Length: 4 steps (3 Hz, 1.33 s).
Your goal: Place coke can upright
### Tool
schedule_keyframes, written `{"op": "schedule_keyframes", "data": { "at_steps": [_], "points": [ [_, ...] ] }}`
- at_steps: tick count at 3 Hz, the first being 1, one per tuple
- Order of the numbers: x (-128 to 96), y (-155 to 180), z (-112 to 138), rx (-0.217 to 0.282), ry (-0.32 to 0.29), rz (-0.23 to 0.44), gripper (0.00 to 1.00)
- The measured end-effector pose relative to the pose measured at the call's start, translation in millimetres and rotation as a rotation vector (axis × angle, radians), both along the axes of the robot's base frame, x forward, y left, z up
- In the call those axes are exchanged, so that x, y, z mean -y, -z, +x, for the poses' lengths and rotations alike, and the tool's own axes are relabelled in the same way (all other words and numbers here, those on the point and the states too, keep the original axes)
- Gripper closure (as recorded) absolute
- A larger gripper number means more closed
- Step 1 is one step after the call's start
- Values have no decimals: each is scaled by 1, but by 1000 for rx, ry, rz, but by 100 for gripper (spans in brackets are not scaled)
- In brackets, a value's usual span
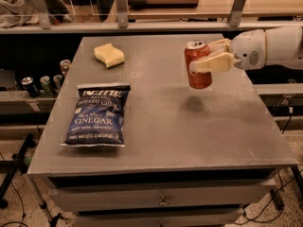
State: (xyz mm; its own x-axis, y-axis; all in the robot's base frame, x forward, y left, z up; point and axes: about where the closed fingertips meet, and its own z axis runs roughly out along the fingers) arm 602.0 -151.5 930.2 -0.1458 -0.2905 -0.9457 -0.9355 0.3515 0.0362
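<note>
The coke can (197,64) is red with a silver top. It hangs upright in the air a little above the grey table (165,126), right of centre, and casts a shadow below itself. My gripper (204,56) comes in from the right on a white arm. It is shut on the can, with one cream finger (214,63) across the can's front and the other behind it.
A blue chip bag (96,115) lies flat at the table's left front. A yellow sponge (109,55) sits at the back left. Several dark cans (45,82) stand on a lower shelf to the left. Drawers sit below the table's front edge.
</note>
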Motion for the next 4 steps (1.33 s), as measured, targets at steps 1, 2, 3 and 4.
{"op": "schedule_keyframes", "data": {
  "at_steps": [1, 2, 3, 4],
  "points": [
    [1, 3, 0, 17, -1, 34, 100],
    [2, 4, 1, 34, -2, 63, 100],
    [1, 5, 0, 50, -3, 90, 100],
    [0, 6, 0, 59, -2, 112, 100]
  ]
}}
